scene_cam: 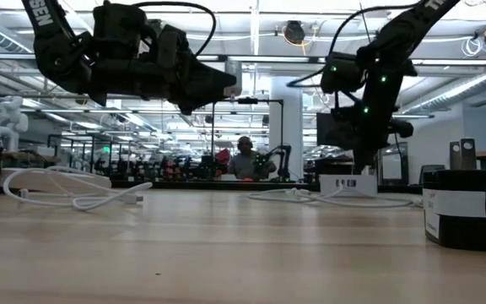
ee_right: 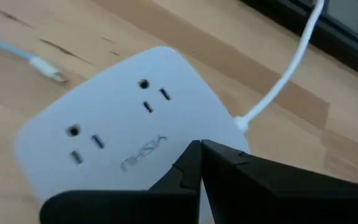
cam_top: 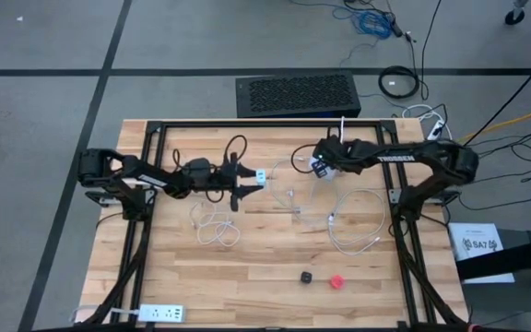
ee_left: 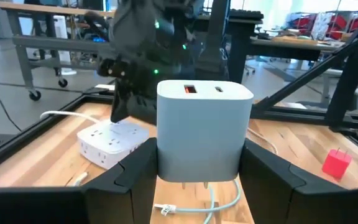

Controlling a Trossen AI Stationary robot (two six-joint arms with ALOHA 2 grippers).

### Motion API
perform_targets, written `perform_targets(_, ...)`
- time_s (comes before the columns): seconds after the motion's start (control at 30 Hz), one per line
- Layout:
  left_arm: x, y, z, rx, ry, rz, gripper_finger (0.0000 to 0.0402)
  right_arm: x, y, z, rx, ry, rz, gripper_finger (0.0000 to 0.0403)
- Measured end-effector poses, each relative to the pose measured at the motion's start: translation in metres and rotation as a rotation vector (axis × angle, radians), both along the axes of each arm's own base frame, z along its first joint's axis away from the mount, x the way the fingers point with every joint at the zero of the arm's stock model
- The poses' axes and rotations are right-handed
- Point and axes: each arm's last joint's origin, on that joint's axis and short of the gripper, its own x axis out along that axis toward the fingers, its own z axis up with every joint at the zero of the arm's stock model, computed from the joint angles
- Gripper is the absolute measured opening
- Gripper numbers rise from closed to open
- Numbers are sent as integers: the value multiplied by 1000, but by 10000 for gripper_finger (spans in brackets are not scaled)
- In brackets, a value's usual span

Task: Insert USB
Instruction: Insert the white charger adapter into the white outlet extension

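Your left tool [ee_left: 197, 180] was clamped on the white charger block [ee_left: 204, 130], ports facing out, held above the counter [cam_top: 247, 277] left of centre in the high view. Your right tool [ee_right: 201, 162], fingers pressed together and holding nothing, hovered over the power strip [ee_right: 117, 137] at upper centre. Carrying seemed the step in hand; next you needed a cable plug [ee_right: 47, 68] lined up with a port.

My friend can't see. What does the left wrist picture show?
The left end effector holds a white charger upright, its two ports facing up. Beyond it a white power strip lies on the wooden table, under the other dark arm.
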Motion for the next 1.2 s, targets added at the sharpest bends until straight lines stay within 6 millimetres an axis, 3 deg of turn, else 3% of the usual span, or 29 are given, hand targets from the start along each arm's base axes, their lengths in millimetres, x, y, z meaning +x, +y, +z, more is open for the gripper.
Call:
perform_targets(0.2,-1,5,-1,-2,10,18,194,13,-16,-17,-44,2,27,0)
perform_targets(0.6,-3,10,-5,55,52,-76,194,54,8,-20,73,-192,634,0)
perform_targets(0.97,-4,8,-9,67,85,-219,194,61,30,-19,162,-233,835,0)
perform_targets(1.2,-5,7,-10,63,87,-259,194,56,37,2,165,-336,906,0)
